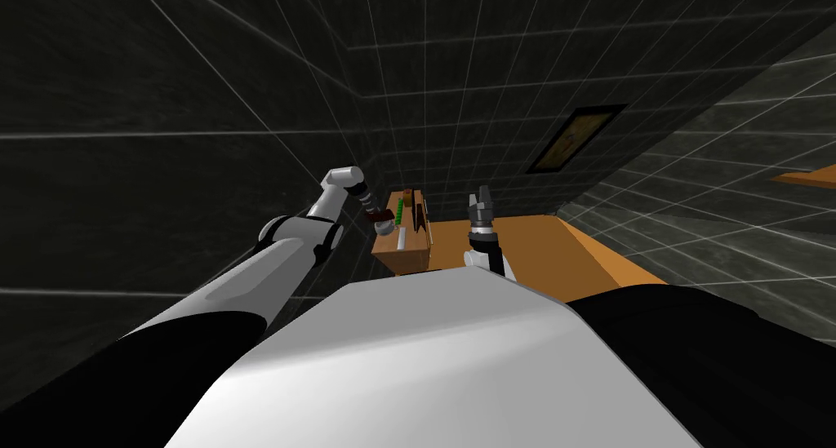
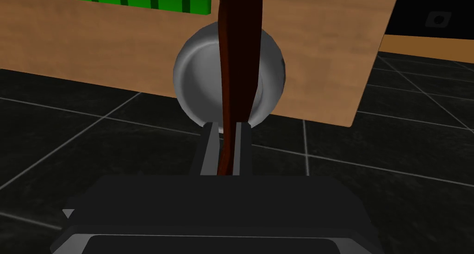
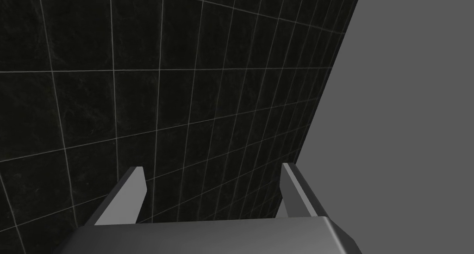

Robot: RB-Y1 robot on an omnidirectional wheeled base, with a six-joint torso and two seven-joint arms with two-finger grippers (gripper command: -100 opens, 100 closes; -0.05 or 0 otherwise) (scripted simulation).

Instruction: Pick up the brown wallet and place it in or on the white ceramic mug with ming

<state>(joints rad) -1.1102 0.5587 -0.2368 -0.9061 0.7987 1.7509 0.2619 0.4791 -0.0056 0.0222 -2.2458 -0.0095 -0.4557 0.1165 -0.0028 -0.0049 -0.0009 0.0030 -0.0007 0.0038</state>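
Dark tiled room, wooden worktop. Left gripper was clamped on brown wallet, edge-on over grey-white mug mouth. Placing step, I judged: next, lower and release. Right gripper gaped wide, empty.

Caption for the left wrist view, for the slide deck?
Left end effector shut on a flat dark brown wallet, lined up over a round grey-white mug on a wooden table.
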